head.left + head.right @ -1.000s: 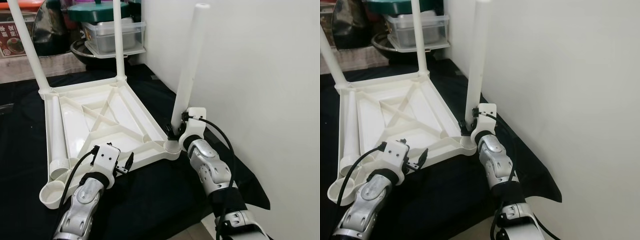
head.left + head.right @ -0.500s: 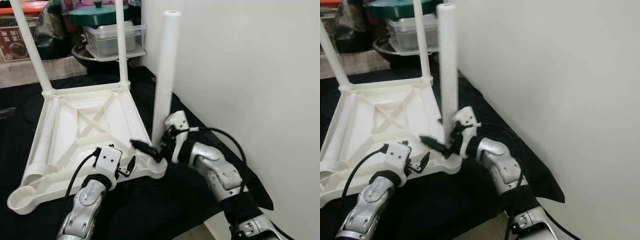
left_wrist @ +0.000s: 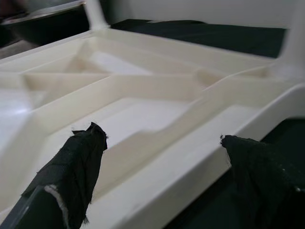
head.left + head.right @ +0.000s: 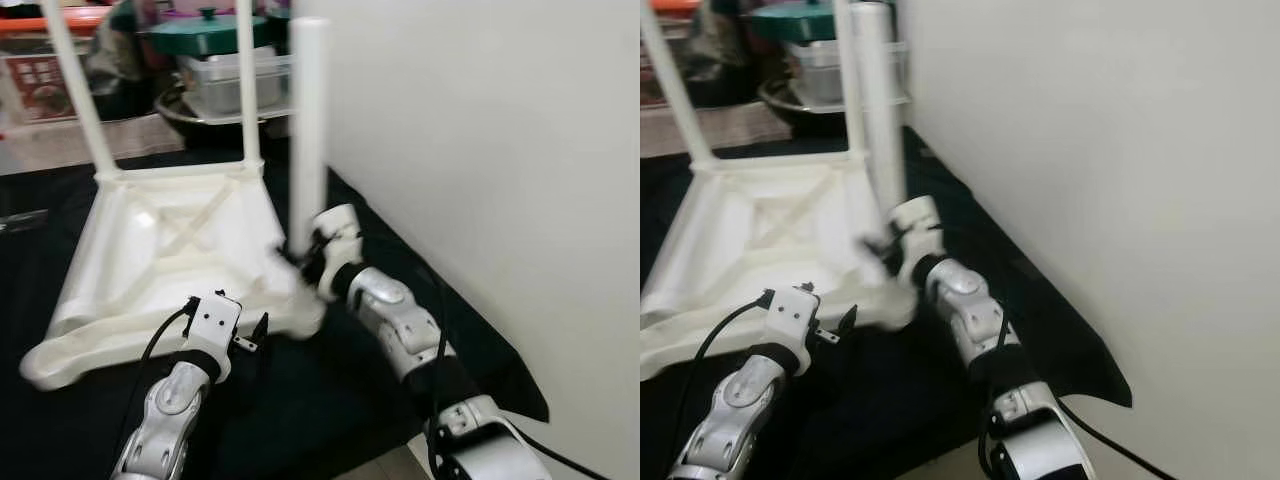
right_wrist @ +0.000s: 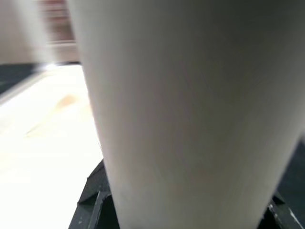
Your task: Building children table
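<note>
– so where's the table leg (image 4: 306, 130)?
– upright at the upturned tabletop (image 4: 170, 235)'s near right corner, clamped in my right pincer (image 4: 298, 258). my left pincer (image 3: 162, 157) gapes, empty, at its near edge.

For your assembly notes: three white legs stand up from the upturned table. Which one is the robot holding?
The near leg by the wall, at the table's front corner: the right hand grips its base. The two far legs stand untouched.

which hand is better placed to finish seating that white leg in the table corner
Right. The right hand is already clamped low on the upright white leg at the tabletop's corner. The left hand is open beside the near edge.
</note>
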You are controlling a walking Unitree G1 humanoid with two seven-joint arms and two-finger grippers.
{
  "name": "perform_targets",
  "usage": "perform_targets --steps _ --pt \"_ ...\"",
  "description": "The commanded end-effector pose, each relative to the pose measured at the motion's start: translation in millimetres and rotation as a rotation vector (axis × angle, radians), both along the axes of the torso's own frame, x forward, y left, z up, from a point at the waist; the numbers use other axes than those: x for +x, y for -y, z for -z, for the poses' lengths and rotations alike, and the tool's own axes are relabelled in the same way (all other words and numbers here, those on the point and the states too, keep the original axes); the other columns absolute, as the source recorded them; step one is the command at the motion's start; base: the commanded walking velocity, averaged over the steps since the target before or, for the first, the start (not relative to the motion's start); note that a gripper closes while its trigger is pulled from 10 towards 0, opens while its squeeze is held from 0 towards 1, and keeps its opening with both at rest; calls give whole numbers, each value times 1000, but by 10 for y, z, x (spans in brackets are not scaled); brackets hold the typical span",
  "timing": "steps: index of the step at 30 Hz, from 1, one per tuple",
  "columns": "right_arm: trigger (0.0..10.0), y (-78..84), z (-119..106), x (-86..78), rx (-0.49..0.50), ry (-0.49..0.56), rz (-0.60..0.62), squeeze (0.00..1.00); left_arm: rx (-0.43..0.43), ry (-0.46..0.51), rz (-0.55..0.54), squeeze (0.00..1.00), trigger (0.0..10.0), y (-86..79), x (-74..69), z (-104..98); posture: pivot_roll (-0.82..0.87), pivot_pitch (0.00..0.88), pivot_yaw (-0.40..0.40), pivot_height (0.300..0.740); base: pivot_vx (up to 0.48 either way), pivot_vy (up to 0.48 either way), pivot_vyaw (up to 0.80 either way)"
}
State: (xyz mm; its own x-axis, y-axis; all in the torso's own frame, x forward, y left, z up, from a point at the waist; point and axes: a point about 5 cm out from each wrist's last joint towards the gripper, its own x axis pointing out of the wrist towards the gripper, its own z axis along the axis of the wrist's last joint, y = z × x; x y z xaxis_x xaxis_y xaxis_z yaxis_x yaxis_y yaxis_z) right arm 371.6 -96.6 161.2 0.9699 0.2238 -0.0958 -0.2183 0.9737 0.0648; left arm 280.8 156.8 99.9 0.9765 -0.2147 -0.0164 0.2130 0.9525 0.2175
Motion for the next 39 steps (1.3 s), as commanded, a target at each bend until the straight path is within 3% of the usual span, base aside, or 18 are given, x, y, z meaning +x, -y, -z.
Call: perform_targets --steps 1,7,8,9,10,11,20,24,25,30,31,32,34,39 --pt "0 290 476 -137 -36 -216 259 0 12 -13 19 0 10000 41 19 12 111 0 -56 740 0 0 0" --pt "0 353 470 -233 -77 -190 393 0 14 -5 29 0 10000 68 38 -12 111 0 -55 740 0 0 0" --pt "10000 315 473 -212 -76 -203 358 0 13 -7 26 0 10000 53 31 -5 111 0 -55 740 0 0 0" --pt "10000 315 473 -212 -76 -203 358 0 13 -7 26 0 10000 53 31 -5 111 0 -55 740 0 0 0" --pt "10000 289 401 -181 -39 -157 328 325 12 -10 22 0 10000 38 20 6 107 0 -58 740 0 0 0" --pt "10000 253 310 -143 -24 -104 305 1000 12 -14 18 0 10000 27 8 18 109 0 -62 740 0 0 0" --pt "10000 146 34 -156 38 23 222 1000 4 -14 12 0 10000 42 -25 25 104 0 -68 740 0 0 0" --pt "10000 149 -87 -316 45 68 129 1000 0 -16 9 0 10000 38 -57 32 94 0 -69 740 0 0 0" --pt "10000 156 -73 -437 39 40 34 1000 1 -18 5 0 10000 24 -66 40 82 0 -64 740 0 0 0" --pt "10000 156 -20 -638 26 -23 -119 1000 0 -20 1 0 10000 9 -75 46 70 0 -60 740 0 0 0" --pt "10000 150 66 -779 41 -108 -249 1000 -2 -17 0 0 10000 13 -75 40 65 0 -59 740 0 0 0" --pt "10000 150 66 -779 41 -108 -249 1000 -2 -17 0 0 10000 13 -75 40 65 0 -59 740 0 0 0" --pt "10000 199 212 -987 8 -214 -438 1000 -5 -5 -3 0 10000 27 -75 12 70 0 -59 740 0 0 0" --pt "10000 228 243 -1014 -6 -236 -474 1000 -3 3 -6 0 10000 24 -74 -8 73 0 -58 740 0 0 0"
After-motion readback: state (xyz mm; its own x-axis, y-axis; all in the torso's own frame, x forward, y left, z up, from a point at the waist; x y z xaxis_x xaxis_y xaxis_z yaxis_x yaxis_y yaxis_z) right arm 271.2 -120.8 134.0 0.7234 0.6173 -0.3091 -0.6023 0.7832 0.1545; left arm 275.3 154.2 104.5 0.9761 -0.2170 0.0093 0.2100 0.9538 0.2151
